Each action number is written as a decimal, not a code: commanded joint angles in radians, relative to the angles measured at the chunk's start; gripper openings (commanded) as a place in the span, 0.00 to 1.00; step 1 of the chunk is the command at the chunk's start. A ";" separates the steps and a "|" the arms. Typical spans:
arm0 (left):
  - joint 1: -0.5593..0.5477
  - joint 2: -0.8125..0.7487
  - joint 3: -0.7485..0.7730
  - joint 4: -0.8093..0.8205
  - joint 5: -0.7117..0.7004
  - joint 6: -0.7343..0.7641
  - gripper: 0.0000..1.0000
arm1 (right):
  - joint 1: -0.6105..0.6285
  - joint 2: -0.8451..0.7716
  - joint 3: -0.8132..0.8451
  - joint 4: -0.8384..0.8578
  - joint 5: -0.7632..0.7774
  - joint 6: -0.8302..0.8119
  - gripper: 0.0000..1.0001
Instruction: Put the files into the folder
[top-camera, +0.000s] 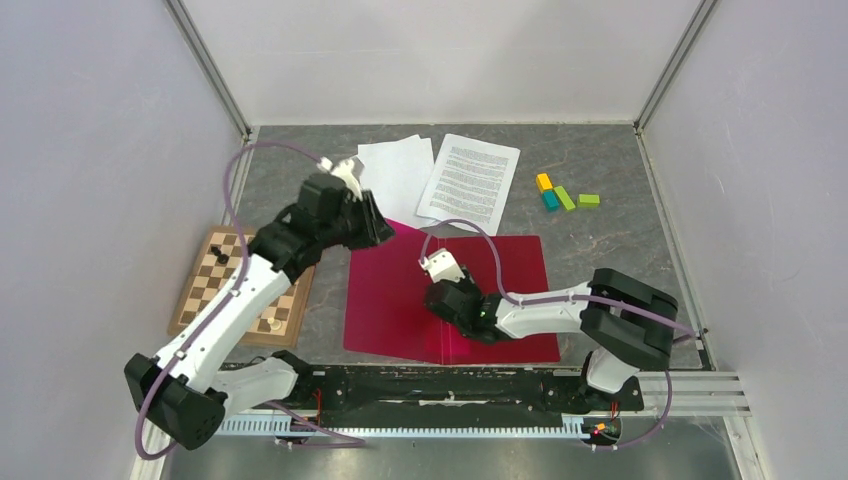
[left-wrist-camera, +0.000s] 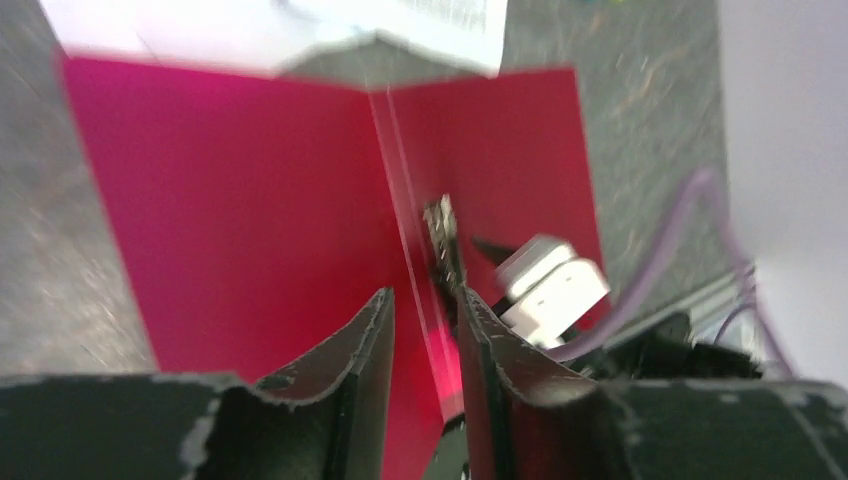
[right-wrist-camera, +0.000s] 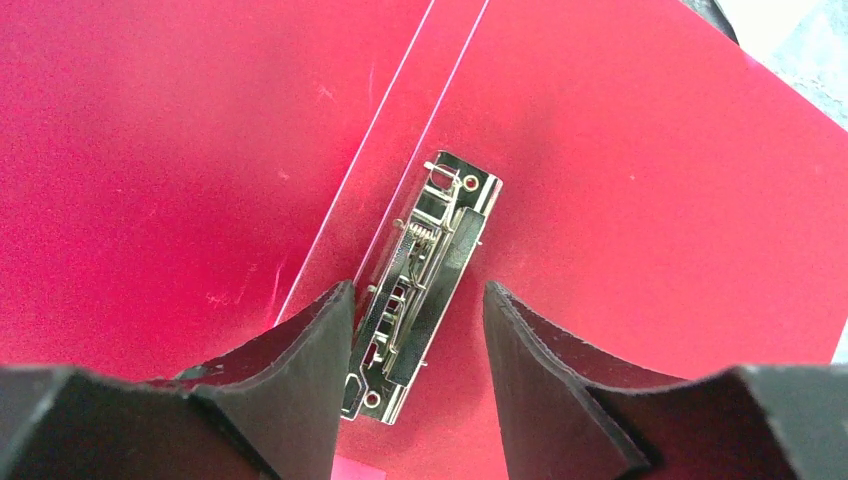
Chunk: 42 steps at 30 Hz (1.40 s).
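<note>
Crimson folder (top-camera: 400, 300) lies open at the table's (top-camera: 600, 260) near edge, files (top-camera: 470, 180) beyond it, as my right gripper (right-wrist-camera: 418, 292) spreads astride the metal clip (right-wrist-camera: 425, 250), apparently to lift it; my left gripper (left-wrist-camera: 425, 297) hovers parted, empty.

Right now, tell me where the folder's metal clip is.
In the right wrist view, the metal clip lies on the open folder beside its centre crease, between the spread fingers of the right end effector.

folder (top-camera: 390, 300) open, files (top-camera: 470, 180) outside
Lies flat mid-table; right gripper (top-camera: 438, 290) over its middle, left gripper (top-camera: 378, 230) at its far-left corner; sheets just past its far edge.
</note>
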 joint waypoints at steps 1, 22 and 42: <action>-0.067 -0.005 -0.218 0.127 0.047 -0.145 0.33 | -0.004 -0.068 -0.119 0.001 -0.003 -0.063 0.53; -0.364 0.260 -0.590 0.474 -0.260 -0.466 0.02 | -0.167 -0.268 -0.220 0.106 -0.294 -0.152 0.53; -0.429 0.326 -0.516 0.350 -0.368 -0.530 0.02 | -0.166 -0.354 -0.129 -0.193 -0.330 0.025 0.30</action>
